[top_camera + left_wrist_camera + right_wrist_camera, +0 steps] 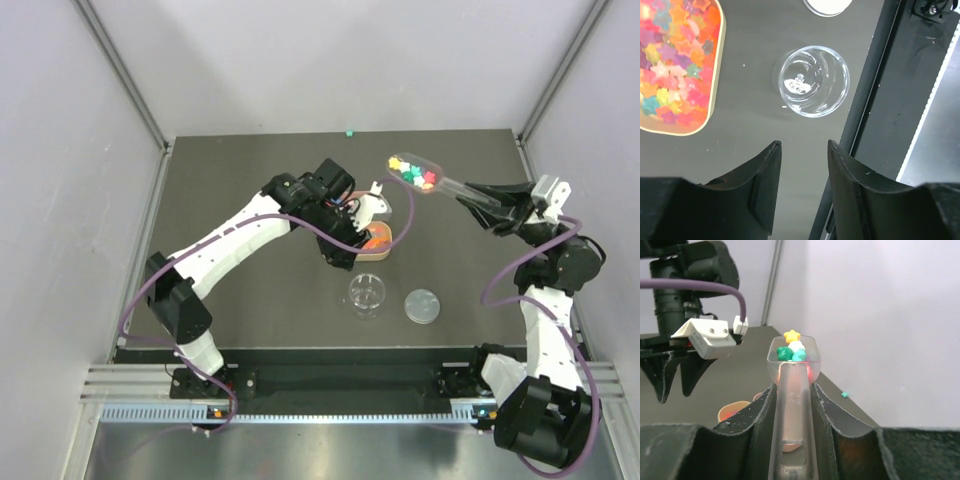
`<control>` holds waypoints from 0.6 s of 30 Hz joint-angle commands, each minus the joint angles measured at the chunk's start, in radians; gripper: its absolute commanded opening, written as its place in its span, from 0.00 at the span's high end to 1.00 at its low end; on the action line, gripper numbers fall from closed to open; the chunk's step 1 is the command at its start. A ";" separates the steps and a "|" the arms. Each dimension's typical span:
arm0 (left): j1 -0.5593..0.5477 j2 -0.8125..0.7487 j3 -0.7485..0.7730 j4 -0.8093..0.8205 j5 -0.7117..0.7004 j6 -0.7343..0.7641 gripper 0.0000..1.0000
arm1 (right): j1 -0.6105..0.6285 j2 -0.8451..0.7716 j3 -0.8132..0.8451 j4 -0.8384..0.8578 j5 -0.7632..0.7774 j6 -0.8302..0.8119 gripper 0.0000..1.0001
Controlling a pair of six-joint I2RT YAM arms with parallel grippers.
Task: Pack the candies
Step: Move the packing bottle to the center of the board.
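My right gripper [470, 197] is shut on the handle of a clear scoop [418, 175] held above the table; the scoop [792, 360] holds several star candies [792, 350], green, yellow, white and pink. A tan tray [714, 75] full of multicoloured star candies [670, 70] lies on the table under my left gripper [352, 262]. My left gripper [804, 150] is open and empty, hanging above the table beside the clear round jar [813, 81]. The jar [367, 293] stands upright and looks empty.
The jar's round clear lid [422, 305] lies flat to the right of the jar. One loose green candy [349, 131] lies at the table's far edge, also seen in the right wrist view [844, 394]. Grey walls enclose the dark table [250, 190].
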 commanded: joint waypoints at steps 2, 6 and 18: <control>0.018 -0.010 -0.026 0.021 0.026 -0.039 0.53 | -0.027 -0.015 0.056 -0.015 0.131 -0.046 1.00; -0.008 0.011 -0.046 0.030 0.058 -0.033 0.53 | -0.029 -0.015 0.070 -0.018 0.156 -0.042 1.00; -0.060 0.111 -0.078 0.096 -0.036 -0.038 0.60 | -0.030 -0.015 0.086 -0.013 0.171 -0.032 1.00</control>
